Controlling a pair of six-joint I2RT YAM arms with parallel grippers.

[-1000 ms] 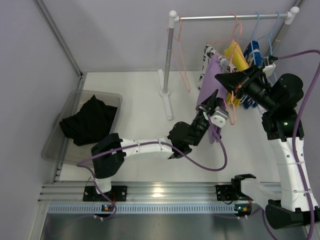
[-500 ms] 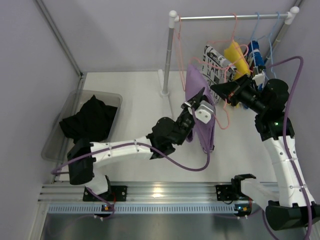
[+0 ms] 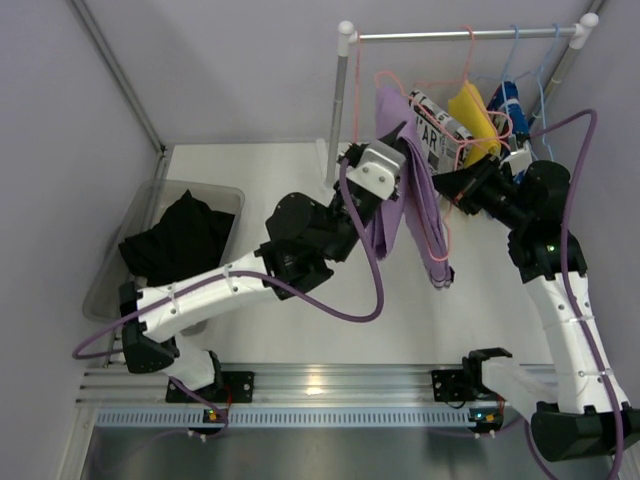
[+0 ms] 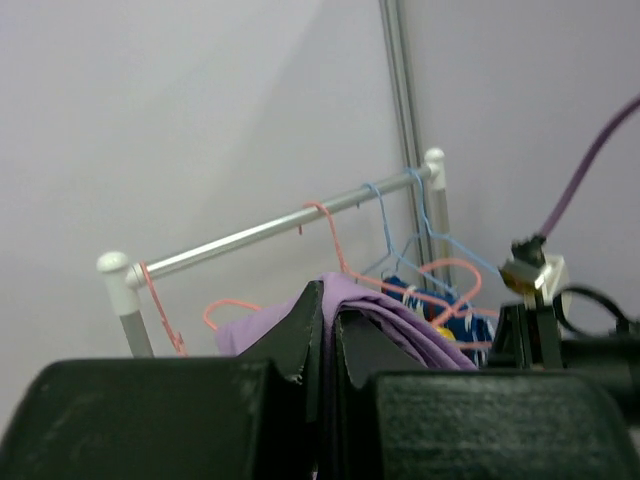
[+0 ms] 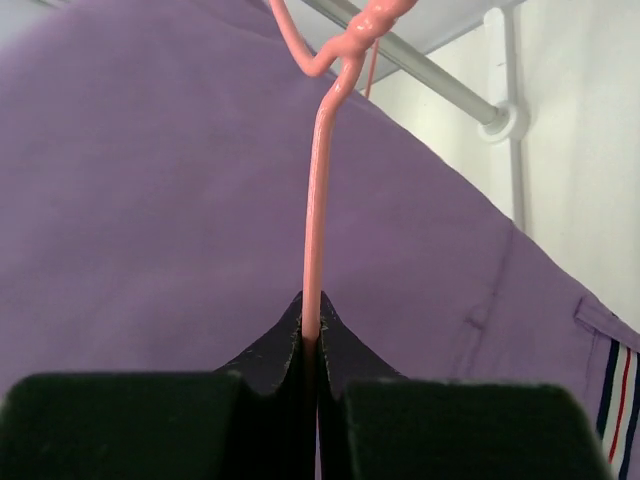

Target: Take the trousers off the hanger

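**A:** Status, near side first?

**B:** By the left edge we log the bin [image 3: 105,295] with the black trousers [image 3: 180,240] lying in it, on no hanger. We count that pair done.

**A:** Second pair?

**B:** The lilac trousers [image 3: 418,200] hang above the table, right of centre and toward the far edge. The left gripper [image 4: 322,320] has its fingers pinched together on a fold of the cloth. The right gripper [image 5: 310,335] is clamped on the wire of the pink hanger [image 5: 317,190], which lies against the cloth.

**A:** Free of it?

**B:** We judge not yet. In the top view, pink wire loops around the lower drape. The cloth has to slide clear.

**A:** Far edge?

**B:** The rail [image 3: 450,36] stands at the far right corner, carrying the yellow garment [image 3: 468,105] and the printed garment [image 3: 432,125], which are not ours. We cannot tell whether the pink hook sits on the rail.
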